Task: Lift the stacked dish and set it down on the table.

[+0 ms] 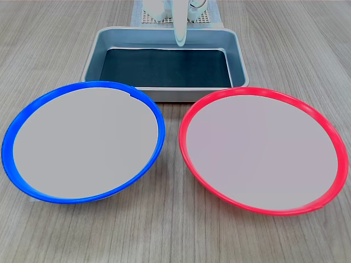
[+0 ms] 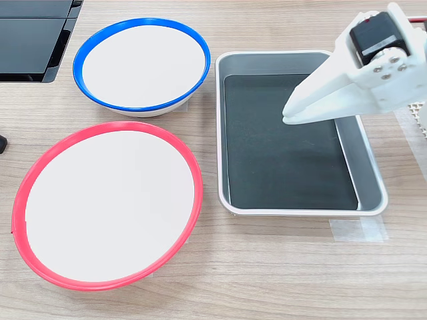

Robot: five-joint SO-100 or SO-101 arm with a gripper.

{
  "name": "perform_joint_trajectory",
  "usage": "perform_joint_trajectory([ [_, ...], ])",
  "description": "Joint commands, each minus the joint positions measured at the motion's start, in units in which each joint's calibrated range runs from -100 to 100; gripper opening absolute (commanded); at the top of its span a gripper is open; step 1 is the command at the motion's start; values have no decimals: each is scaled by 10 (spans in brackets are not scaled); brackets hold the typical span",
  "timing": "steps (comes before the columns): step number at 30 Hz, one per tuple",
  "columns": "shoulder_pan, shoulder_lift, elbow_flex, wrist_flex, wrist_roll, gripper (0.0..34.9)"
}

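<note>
The stacked dish (image 1: 82, 139) (image 2: 140, 63), blue-rimmed with a pale inside, rests alone on the table (image 1: 164, 235) (image 2: 280, 267). It sits beside a same-sized red-rimmed dish (image 1: 263, 148) (image 2: 107, 203), with a small gap between them. My white gripper (image 1: 180, 41) (image 2: 287, 115) hangs over the grey tray (image 1: 164, 94) (image 2: 300, 212), well apart from both dishes. Its fingers are pressed together with nothing between them.
The grey tray with a dark bottom lies behind the dishes in the first exterior view. A black flat object (image 2: 33, 40) sits at the second exterior view's top left. A pale tape strip (image 2: 357, 230) lies by the tray's corner. The arm's base (image 1: 164, 16) stands behind the tray.
</note>
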Motion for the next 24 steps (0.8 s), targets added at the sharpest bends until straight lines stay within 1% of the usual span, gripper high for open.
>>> perform_joint_trajectory([
  [1,-1,0,0,2,0,1],
  [24,-4,0,0,2,1,3],
])
